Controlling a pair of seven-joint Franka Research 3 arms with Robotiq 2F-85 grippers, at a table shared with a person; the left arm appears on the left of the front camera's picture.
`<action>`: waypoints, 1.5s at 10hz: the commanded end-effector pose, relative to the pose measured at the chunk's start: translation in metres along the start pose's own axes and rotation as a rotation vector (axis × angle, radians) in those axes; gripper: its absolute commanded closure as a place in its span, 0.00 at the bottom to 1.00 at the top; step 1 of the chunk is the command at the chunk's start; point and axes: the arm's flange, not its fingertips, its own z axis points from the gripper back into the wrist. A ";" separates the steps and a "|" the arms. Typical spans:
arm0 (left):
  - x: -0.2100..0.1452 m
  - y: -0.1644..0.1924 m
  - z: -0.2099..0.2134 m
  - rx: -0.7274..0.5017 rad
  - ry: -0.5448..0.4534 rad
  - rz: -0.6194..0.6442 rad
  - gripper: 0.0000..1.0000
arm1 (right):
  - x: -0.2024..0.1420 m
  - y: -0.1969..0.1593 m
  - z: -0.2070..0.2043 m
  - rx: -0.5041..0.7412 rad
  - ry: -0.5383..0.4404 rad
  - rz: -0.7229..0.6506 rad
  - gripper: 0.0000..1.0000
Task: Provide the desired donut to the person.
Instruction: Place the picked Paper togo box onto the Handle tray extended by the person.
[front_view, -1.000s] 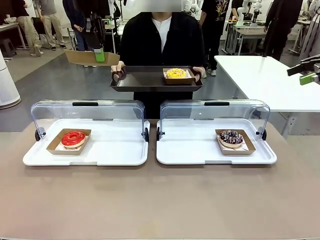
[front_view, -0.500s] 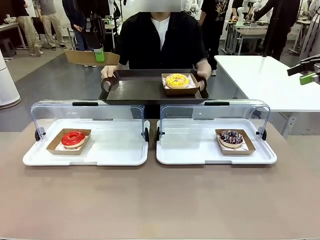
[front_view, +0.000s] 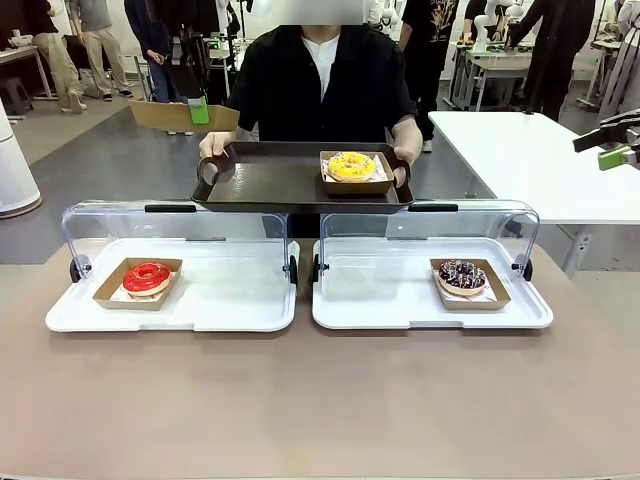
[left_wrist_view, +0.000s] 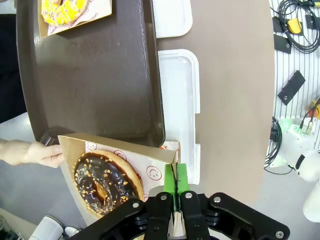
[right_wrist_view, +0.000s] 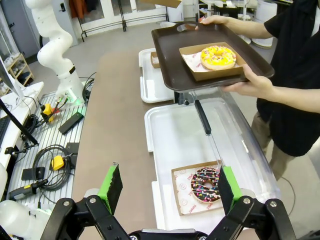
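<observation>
The person stands at the far side holding a dark brown tray with both hands; a yellow donut in a card boat sits on its right part. My left gripper is shut on the rim of a card boat holding a chocolate donut with nut bits, held high just beside the brown tray's edge and the person's hand. The front view shows that boat at upper left, behind the tray. At the far right, my right gripper hangs open out past the right case.
Two white display trays with clear lids raised stand side by side on the brown table. The left tray holds a red donut; the right tray holds a sprinkled chocolate donut. A white table stands at the right.
The person has brought the brown tray with the yellow donut forward, closer to the display cases. Neither gripper has moved.
</observation>
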 end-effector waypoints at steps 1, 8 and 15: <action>0.000 0.000 0.000 0.000 0.000 0.000 0.99 | 0.000 0.000 0.000 -0.001 -0.008 0.000 0.00; 0.089 0.073 -0.038 0.048 0.006 0.024 0.99 | 0.000 0.000 0.000 -0.001 -0.008 0.000 0.00; 0.098 0.125 -0.088 -0.078 -0.030 0.071 0.99 | 0.000 0.000 0.000 -0.001 -0.008 0.000 0.00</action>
